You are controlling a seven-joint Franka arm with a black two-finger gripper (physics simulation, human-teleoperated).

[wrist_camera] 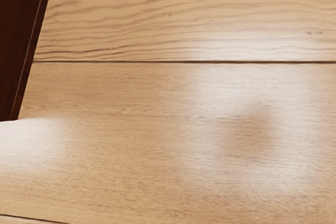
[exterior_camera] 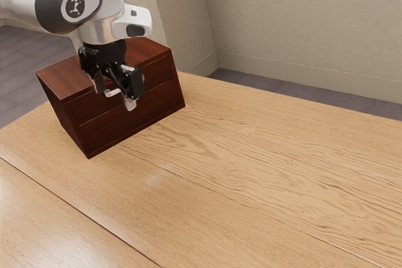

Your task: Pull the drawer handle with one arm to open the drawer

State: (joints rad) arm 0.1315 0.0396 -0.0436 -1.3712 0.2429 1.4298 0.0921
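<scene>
Start at the exterior view's left: your white arm point(exterior_camera: 69, 4) comes in from the top corner and bends down over the far corner of the bench point(exterior_camera: 251, 174). Right under it sits the dark red-brown drawer box point(exterior_camera: 69, 76). It stands on the bench close to the far edge, at the corner on the exterior view's left, and it is turned a bit so one corner points at the camera. A thin line runs across its front, with the top drawer point(exterior_camera: 160, 70) above the line and a second front point(exterior_camera: 125, 123) below it. Both fronts sit flat with the box, so the drawer is shut. Your black tool point(exterior_camera: 115, 97) hangs just in front of the top drawer, pointing down, and it is wide, with its two fingers apart. A small pale bit, which looks like the handle point(exterior_camera: 112, 93), shows between them, but you cannot tell if the tool touches it. Going on to the exterior view's right, the bench is light wood with long lines in it. Past its far edge you see gray floor point(exterior_camera: 314, 92) and a tan wall point(exterior_camera: 301, 17). In the wrist view the hand looks down on the light bench point(wrist_camera: 184, 129), and the dark side of the box point(wrist_camera: 16, 35) stands just beside it.
</scene>
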